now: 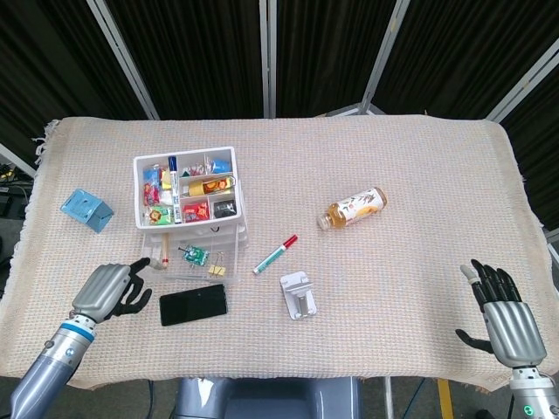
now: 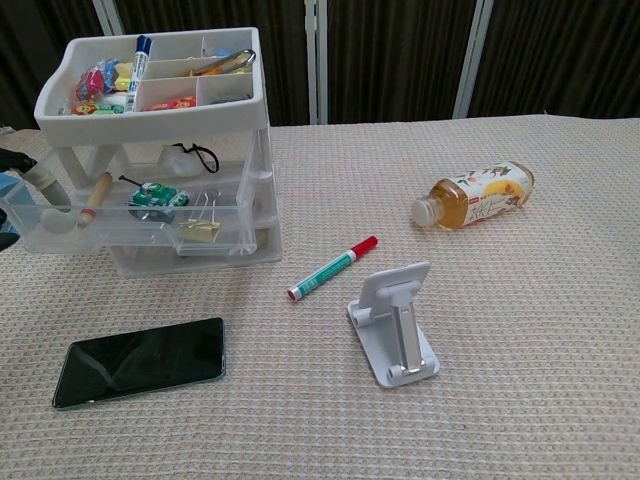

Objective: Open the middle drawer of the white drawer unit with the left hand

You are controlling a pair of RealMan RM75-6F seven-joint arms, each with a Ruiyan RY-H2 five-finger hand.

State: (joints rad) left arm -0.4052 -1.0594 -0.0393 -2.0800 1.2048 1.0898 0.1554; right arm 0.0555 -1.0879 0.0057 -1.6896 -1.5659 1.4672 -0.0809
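Observation:
The white drawer unit (image 1: 185, 196) (image 2: 160, 110) stands at the table's left, its top tray full of small items. Its clear middle drawer (image 1: 179, 276) (image 2: 130, 228) is pulled out toward me, holding a wooden stick, a green item and binder clips. My left hand (image 1: 109, 291) sits at the drawer's front left corner, with its curled fingers (image 2: 42, 178) hooked on the drawer's left end. In the chest view only those fingertips show at the left edge. My right hand (image 1: 502, 316) hovers at the table's front right, fingers spread, holding nothing.
A black phone (image 1: 193, 305) (image 2: 140, 360) lies just in front of the drawer. A red-capped marker (image 1: 275, 254), a white phone stand (image 1: 299, 296) and a lying bottle (image 1: 352, 209) are to the right. A blue box (image 1: 86, 210) sits left of the unit.

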